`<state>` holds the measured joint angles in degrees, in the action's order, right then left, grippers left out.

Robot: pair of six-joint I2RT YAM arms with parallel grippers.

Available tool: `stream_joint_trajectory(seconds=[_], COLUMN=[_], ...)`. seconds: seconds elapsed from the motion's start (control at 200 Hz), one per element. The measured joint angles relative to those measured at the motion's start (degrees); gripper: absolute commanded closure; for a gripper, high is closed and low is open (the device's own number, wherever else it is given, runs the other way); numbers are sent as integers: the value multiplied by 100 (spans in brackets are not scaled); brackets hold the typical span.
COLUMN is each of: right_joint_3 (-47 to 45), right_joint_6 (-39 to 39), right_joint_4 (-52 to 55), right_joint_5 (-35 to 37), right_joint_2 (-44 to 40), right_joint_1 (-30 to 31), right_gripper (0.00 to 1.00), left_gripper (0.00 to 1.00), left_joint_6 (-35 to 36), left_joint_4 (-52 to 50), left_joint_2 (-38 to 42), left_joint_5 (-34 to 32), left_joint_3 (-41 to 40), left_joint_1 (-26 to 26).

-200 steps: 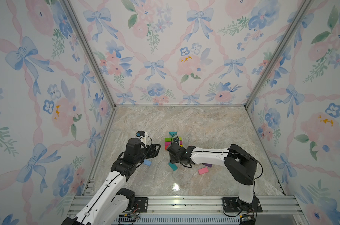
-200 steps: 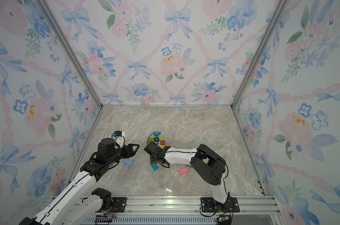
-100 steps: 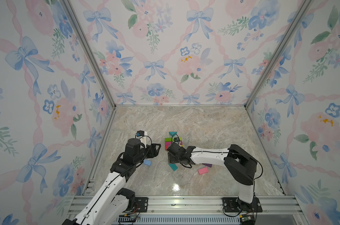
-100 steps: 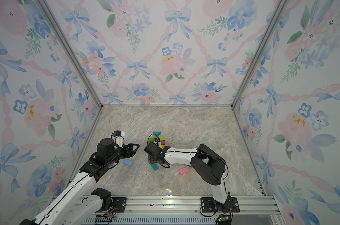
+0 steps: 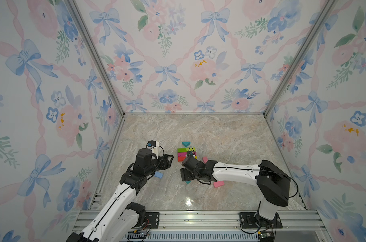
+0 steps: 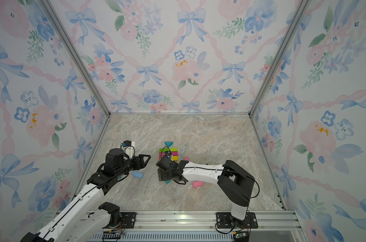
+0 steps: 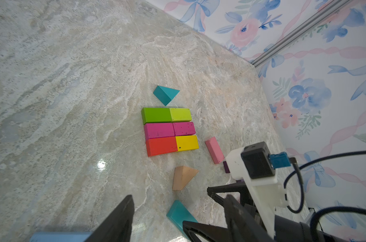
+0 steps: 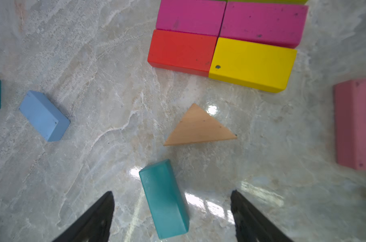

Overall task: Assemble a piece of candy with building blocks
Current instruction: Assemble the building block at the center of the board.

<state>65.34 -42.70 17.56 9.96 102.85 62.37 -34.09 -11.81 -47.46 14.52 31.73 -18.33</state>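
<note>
The building blocks form a flat rectangle [image 5: 186, 154] of green [image 7: 155, 114], lime, two magenta, red [image 8: 182, 51] and yellow [image 8: 251, 65] pieces, with a teal wedge [image 7: 165, 94] beyond it. A tan wedge [image 8: 198, 127] lies loose just in front of the red and yellow row. My right gripper [image 8: 171, 209] is open low over the floor, and a teal block [image 8: 164, 199] lies between its fingers, touching neither. My left gripper [image 7: 179, 198] is open and empty, pointing at the right gripper from the left. In both top views the teal block [image 5: 188, 182] peeks from under the right gripper [image 5: 185, 175].
A light blue block [image 5: 158, 174] lies under the left gripper [image 5: 168, 161]. One pink block [image 5: 218, 184] sits in front of the right forearm, another [image 7: 214, 149] right of the yellow piece. A purple block [image 7: 226, 166] is half hidden. Walls enclose three sides.
My right gripper's jaws have spread wide apart, and the teal block now lies free on the floor. The left arm has hardly moved.
</note>
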Motion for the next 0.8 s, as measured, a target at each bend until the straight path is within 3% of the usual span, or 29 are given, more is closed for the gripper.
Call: stream_joint_trajectory(seconds=[0.8], right_joint_3=[-35], right_joint_6=[140], right_joint_4=[-1276], right_joint_5=[-632], right_joint_2=[636], right_joint_1=[-245], right_gripper=[13], left_gripper=[29], left_joint_6=[-22], left_joint_4=[9], left_joint_2=[-199], left_joint_5=[-85], left_joint_3=[-2], left_joint_1=[0])
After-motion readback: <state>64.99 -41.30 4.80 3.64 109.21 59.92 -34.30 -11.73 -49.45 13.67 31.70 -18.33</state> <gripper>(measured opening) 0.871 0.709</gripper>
